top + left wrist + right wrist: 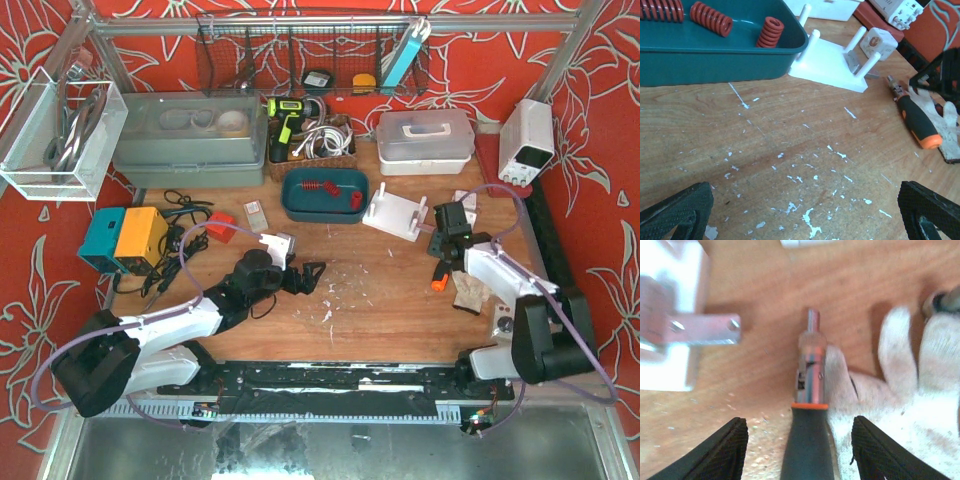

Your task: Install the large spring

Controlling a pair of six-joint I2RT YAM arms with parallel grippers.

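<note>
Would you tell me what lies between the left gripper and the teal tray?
Only bare, white-flecked tabletop separates the left gripper and teal tray, clearest in the left wrist view.

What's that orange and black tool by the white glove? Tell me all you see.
A screwdriver: black handle, orange end cap and collar, short shiny metal shaft. It lies flat on the wooden table, its side against a white glove. The right claw hangs open over the handle, straddling it, not touching.
</note>
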